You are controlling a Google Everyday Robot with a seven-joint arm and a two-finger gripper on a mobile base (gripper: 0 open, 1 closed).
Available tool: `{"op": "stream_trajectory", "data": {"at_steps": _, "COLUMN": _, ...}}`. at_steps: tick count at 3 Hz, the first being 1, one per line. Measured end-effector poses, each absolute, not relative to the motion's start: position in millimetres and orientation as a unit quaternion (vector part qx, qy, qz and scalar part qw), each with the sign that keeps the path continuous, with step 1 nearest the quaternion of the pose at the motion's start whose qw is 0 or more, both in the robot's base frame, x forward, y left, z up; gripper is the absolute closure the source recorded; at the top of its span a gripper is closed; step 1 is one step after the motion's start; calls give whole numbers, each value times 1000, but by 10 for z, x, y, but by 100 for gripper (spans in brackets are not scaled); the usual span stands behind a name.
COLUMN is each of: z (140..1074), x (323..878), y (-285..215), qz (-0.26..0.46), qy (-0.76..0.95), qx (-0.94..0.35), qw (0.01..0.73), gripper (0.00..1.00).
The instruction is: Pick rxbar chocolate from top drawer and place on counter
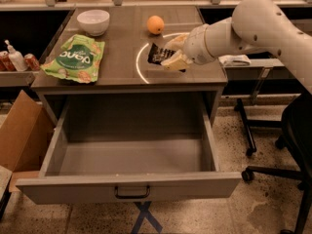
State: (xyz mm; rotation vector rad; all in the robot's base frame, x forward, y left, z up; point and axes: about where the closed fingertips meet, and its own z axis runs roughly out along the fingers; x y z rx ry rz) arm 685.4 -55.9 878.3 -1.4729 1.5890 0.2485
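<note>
My gripper [171, 52] is over the right middle of the counter [122, 40], inside the white arc line. It is opening around the rxbar chocolate [157, 54], a small flat black bar that sticks out to the left of the pale fingers [174, 61], just above the counter surface. The top drawer [129, 155] stands pulled fully open below the counter, and its grey inside holds nothing that I can see. Its front panel has a small dark handle [131, 193].
A green snack bag [73, 58] lies on the counter's left side, a white bowl [93, 21] at the back left, an orange [155, 24] at the back middle. A cardboard box [19, 135] stands left of the drawer. An office chair [287, 145] is at the right.
</note>
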Motion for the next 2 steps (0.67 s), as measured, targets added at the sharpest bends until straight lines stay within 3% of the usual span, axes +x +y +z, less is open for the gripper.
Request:
{"op": "stream_trajectory", "data": {"at_steps": 1, "z": 8755, "x": 7038, "y": -530, "qz": 117, "qy": 651, "qx": -586, "qw": 467, "gripper": 52}}
{"op": "stream_trajectory", "data": {"at_steps": 2, "z": 8720, "x": 7224, "y": -461, "qz": 133, "qy": 655, "qx": -573, "qw": 475, "gripper": 21}}
